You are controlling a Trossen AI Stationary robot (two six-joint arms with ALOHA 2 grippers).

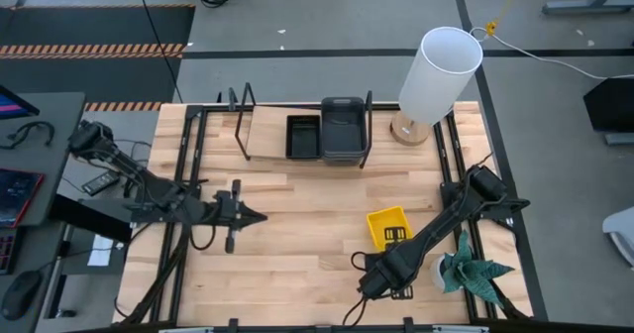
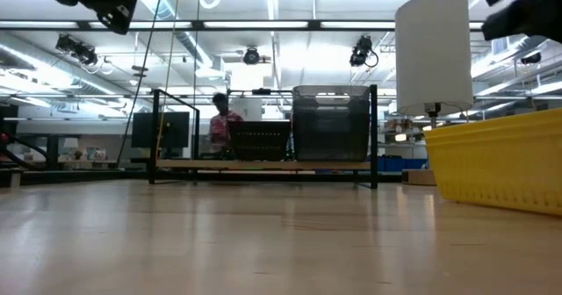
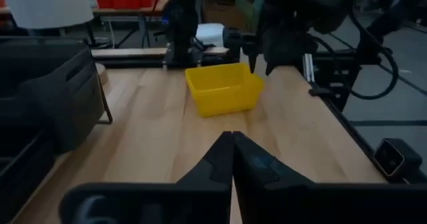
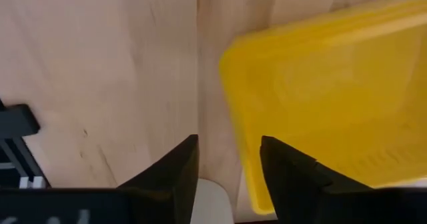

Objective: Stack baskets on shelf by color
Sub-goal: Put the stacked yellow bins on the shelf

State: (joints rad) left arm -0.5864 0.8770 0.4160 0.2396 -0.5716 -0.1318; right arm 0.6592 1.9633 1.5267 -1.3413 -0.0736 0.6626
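Observation:
One yellow basket sits flat on the tabletop right of centre; it also shows in the low view and the left wrist view. The shelf stands at the far edge and carries a black basket and a stack of dark grey baskets. My right gripper is open and hovers above the yellow basket, its fingers over one edge near a corner, touching nothing. My left gripper is shut and empty, left of centre, pointing at the yellow basket.
A white lamp stands at the far right beside the shelf. A small potted plant sits at the near right corner. Bare tabletop lies between the shelf and the yellow basket. A person shows far behind the shelf.

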